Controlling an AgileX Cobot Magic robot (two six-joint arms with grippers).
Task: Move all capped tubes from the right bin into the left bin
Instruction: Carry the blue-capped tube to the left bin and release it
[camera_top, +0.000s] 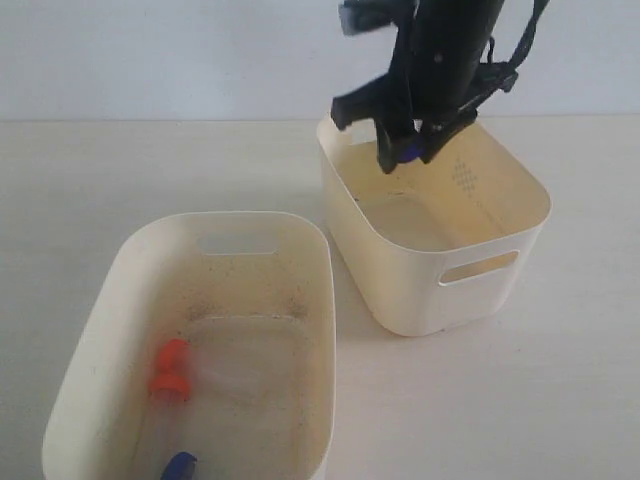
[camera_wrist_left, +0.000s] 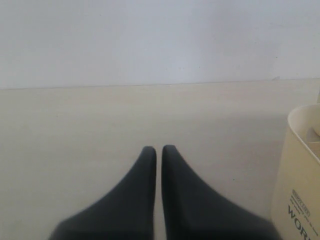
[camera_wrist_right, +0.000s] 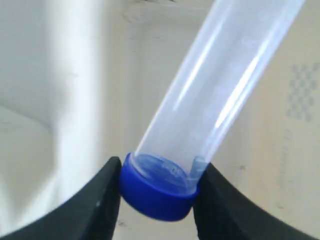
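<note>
My right gripper (camera_top: 408, 150) hangs over the back left part of the right bin (camera_top: 470, 290), shut on a blue-capped tube (camera_top: 405, 152). In the right wrist view its two fingers pinch the blue cap (camera_wrist_right: 157, 192), and the clear tube body (camera_wrist_right: 225, 85) slants away over the bin's inside. The left bin (camera_top: 120, 280) stands at the lower left. On its floor lie two orange-capped tubes (camera_top: 170, 370) side by side and a blue cap (camera_top: 180, 465) at the near edge. My left gripper (camera_wrist_left: 159, 148) is shut and empty above bare table; the exterior view does not show it.
The right bin's wall with the diamond pattern of holes (camera_wrist_right: 302, 95) is behind the held tube. A cream bin wall with a printed label (camera_wrist_left: 300, 175) stands close beside the left gripper. The two bins stand near each other on the pale table (camera_top: 560, 400).
</note>
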